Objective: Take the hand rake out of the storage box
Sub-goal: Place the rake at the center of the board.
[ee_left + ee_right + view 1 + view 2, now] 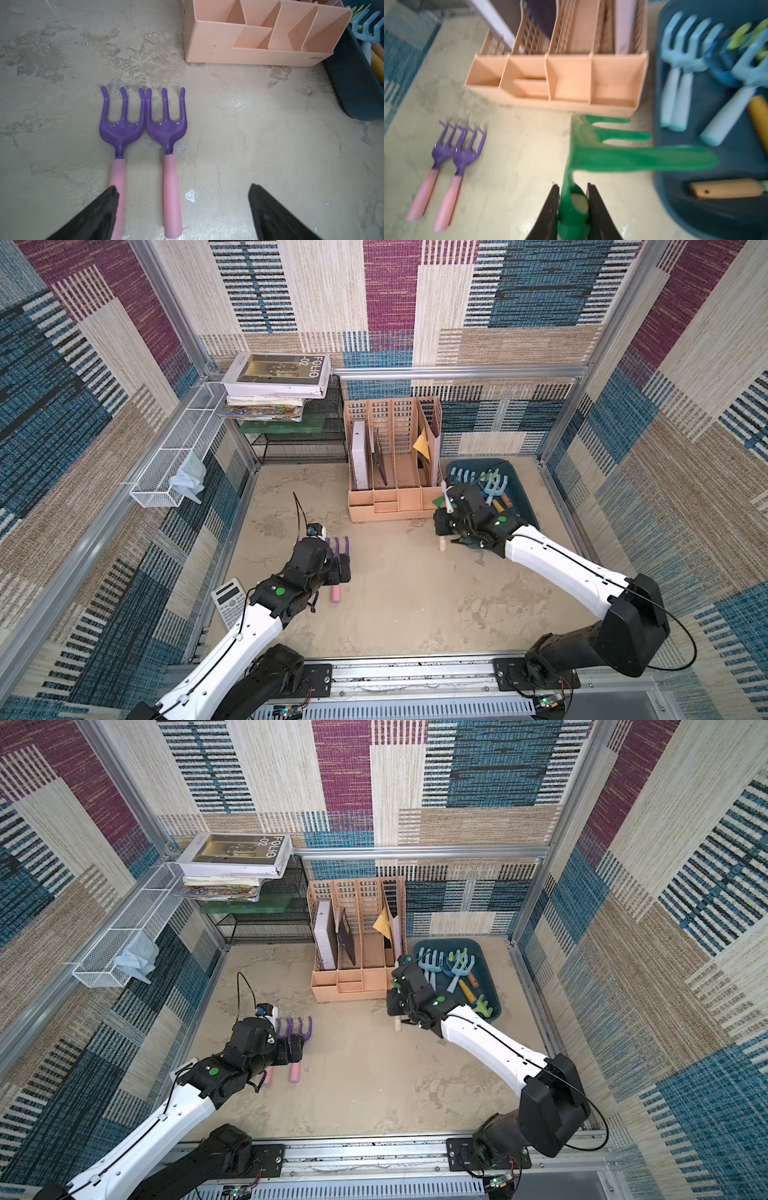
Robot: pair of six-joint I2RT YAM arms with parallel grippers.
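Here the right gripper (572, 199) is clamped on the neck of the green hand rake (602, 153), holding it over the desk (395, 593) just beside the storage box (716, 216), probably to join the purple rakes (122, 128) below the wide-spread left gripper (184, 189).

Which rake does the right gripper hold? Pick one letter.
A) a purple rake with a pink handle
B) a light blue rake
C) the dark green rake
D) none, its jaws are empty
C: in the right wrist view the right gripper is closed on the neck of the dark green rake, while the purple rakes lie untouched off to the side.
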